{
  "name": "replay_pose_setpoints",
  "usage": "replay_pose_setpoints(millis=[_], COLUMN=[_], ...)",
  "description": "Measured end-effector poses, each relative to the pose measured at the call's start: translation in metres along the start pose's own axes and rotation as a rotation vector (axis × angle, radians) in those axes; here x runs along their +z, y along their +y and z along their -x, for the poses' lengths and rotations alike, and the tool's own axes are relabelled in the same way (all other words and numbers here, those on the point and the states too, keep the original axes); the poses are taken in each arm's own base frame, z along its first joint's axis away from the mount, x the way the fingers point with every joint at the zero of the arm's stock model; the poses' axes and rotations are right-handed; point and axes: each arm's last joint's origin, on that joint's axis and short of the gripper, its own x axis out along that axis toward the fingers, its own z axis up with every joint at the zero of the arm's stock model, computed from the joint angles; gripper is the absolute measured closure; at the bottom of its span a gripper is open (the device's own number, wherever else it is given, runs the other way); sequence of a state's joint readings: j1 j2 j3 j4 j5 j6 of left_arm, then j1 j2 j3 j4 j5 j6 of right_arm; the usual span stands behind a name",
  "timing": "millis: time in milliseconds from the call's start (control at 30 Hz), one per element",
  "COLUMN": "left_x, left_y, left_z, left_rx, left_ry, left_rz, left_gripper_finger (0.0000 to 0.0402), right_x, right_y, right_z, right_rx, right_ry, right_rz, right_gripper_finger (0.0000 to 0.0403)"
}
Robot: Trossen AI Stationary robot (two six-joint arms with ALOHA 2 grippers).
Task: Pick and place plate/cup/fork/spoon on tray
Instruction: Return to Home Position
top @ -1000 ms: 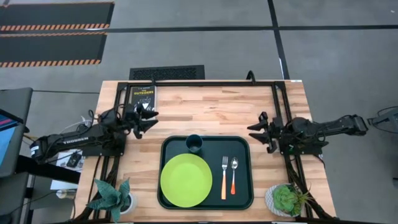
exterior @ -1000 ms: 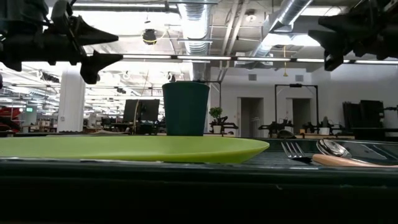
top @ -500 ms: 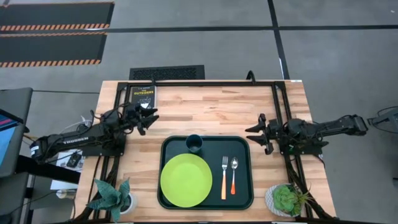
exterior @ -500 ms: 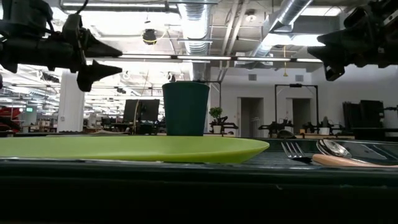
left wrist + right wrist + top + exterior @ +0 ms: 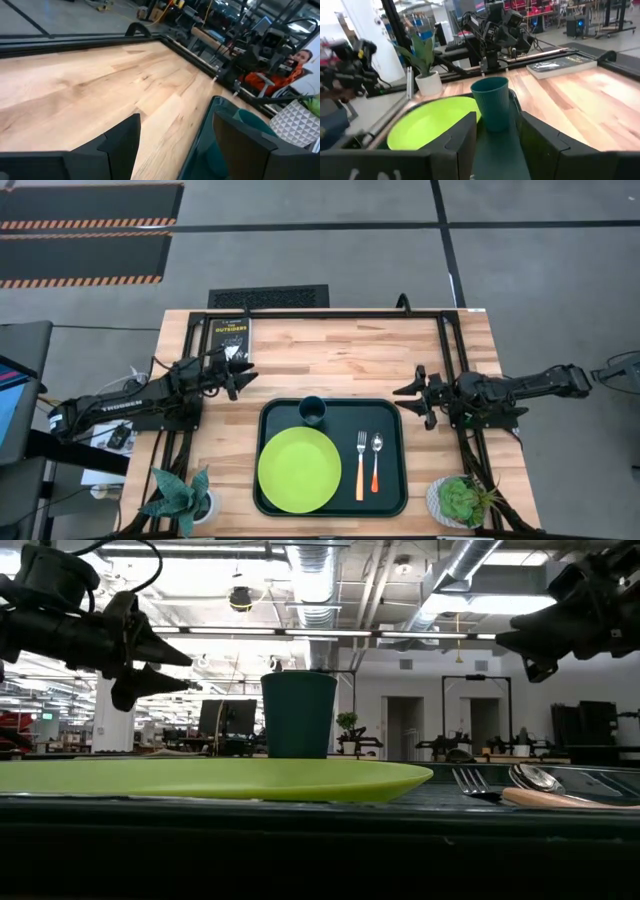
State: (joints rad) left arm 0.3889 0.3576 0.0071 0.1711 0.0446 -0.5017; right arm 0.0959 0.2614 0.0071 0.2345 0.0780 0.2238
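Note:
The dark green tray (image 5: 395,430) lies at the table's near middle. On it rest the lime-green plate (image 5: 299,470), the teal cup (image 5: 312,411) upright at its far edge just left of the middle, the fork (image 5: 361,466) and the spoon (image 5: 376,462) side by side. My left gripper (image 5: 243,372) is open and empty, above the table left of the tray's far left corner. My right gripper (image 5: 409,400) is open and empty, above the tray's right rim. The cup also shows in the right wrist view (image 5: 491,102) and the low view (image 5: 298,715).
A dark book (image 5: 229,332) lies at the far left of the table. Potted plants stand at the near left corner (image 5: 180,495) and near right corner (image 5: 462,500). A black frame rail (image 5: 320,313) runs along the table's far edge.
My left gripper has sunk a little. My right gripper has sunk slightly. The plate, cup, fork and spoon have stayed still on the tray.

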Motion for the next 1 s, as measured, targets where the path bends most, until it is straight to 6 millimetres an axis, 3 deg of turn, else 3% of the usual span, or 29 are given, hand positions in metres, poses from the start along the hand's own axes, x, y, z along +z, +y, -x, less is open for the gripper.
replay_pose_setpoints(millis=[167, 333, 567, 800, 1000], left_x=[0.008, 0.025, 0.02, 0.016, 0.017], left_y=[-0.005, -0.02, -0.016, -0.016, -0.014], left_z=[0.0, 0.005, 0.004, 0.003, 0.003], left_rx=[-0.063, -0.292, -0.221, -0.265, -0.202], left_ry=[-0.082, -0.21, -0.198, -0.149, -0.167], left_rz=[-0.014, -0.268, -0.364, -0.402, -0.399], left_gripper_finger=[0.0164, 0.0164, 0.0164, 0.0164, 0.0164], right_x=[0.006, 0.022, 0.025, 0.019, 0.013], right_y=[0.001, 0.006, 0.007, 0.004, 0.002], right_z=[0.0, 0.004, 0.011, 0.018, 0.018], right_rx=[0.017, 0.095, 0.14, 0.114, 0.105], right_ry=[-0.061, -0.223, -0.269, -0.221, -0.163], right_rz=[-0.072, 0.003, 0.142, 0.167, 0.176], right_gripper_finger=[0.0234, 0.0232, 0.0234, 0.0232, 0.0233])
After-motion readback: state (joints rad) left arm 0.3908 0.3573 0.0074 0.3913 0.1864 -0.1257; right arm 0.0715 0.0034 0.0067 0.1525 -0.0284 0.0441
